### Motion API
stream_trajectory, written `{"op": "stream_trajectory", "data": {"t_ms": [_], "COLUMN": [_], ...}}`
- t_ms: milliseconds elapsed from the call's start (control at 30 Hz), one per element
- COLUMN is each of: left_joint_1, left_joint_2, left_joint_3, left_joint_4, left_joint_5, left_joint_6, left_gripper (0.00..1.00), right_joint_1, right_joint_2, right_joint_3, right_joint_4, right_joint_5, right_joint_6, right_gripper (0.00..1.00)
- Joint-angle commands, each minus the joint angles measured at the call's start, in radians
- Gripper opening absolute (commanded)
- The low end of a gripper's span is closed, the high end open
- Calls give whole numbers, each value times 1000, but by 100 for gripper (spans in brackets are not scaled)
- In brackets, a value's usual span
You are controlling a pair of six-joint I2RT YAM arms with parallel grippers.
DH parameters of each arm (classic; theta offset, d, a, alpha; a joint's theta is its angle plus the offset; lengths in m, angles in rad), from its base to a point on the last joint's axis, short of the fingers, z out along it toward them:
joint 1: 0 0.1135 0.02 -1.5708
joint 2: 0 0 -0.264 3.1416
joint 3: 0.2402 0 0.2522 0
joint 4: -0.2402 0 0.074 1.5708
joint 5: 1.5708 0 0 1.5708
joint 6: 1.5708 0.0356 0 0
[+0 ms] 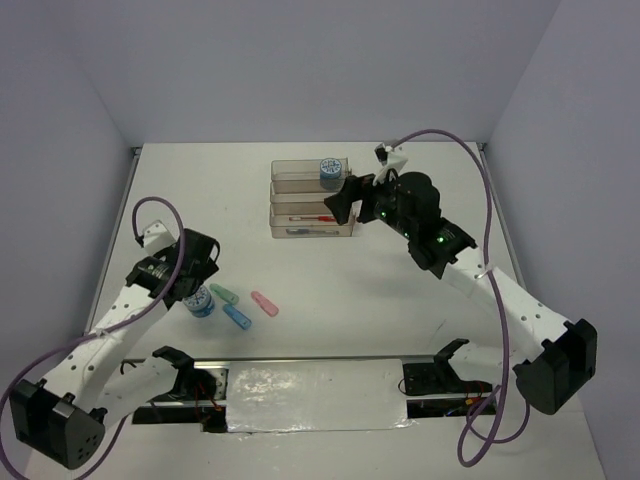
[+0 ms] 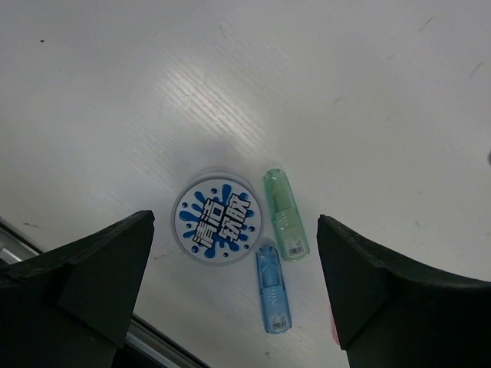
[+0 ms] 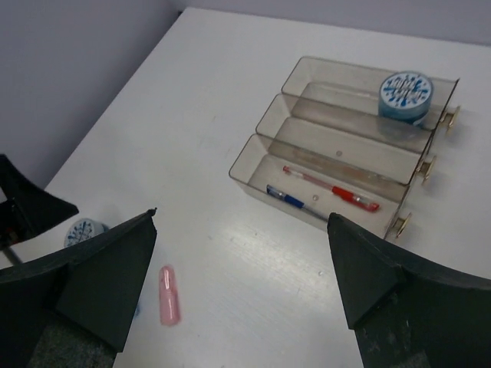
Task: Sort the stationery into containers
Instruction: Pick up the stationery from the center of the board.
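Observation:
The containers (image 1: 292, 186) are three joined smoky clear trays at the far centre. The far tray holds a blue patterned roll (image 1: 329, 170); the near tray holds a red pen (image 3: 330, 188) and a blue pen (image 3: 295, 202). A second blue roll (image 2: 215, 221) lies on the table at the near left, with a green capsule (image 2: 285, 215) and a blue capsule (image 2: 274, 288) beside it and a pink capsule (image 1: 264, 304) further right. My left gripper (image 2: 238, 284) is open and empty, hovering above the roll and capsules. My right gripper (image 1: 340, 204) is open and empty beside the trays' right end.
The middle tray (image 3: 337, 146) looks empty apart from a tiny speck. A metal strip (image 1: 310, 365) runs along the table's near edge between the arm bases. White walls close in the table on the left, far and right sides.

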Motion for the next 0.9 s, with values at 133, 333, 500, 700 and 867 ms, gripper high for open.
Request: {"op": "stream_trajectory", "data": {"t_ms": [133,333,500,700,867], "left_joint_1": [64,122,146,180,186], "left_joint_2": [80,90,93,110,70], "left_joint_3": [-52,-133,-166,-210,-189], "left_joint_4": [27,71,136,196,146], "left_joint_5": [93,170,193,206,196], "left_joint_6": [-65,-44,-22,-8,-20], "left_gripper": [99,99,99,89,56], "right_joint_1": [55,66,72,84,86], "right_joint_2": [-36,-50,-48,-44,-48], "right_joint_3": [-126,-152,-170,-169,-153], "right_joint_4": [63,72,76,76,64], "right_joint_5": [-44,-47,-53,-44,-21], "right_joint_6": [57,56,65,60,47], "right_gripper": [100,100,100,100,100]}}
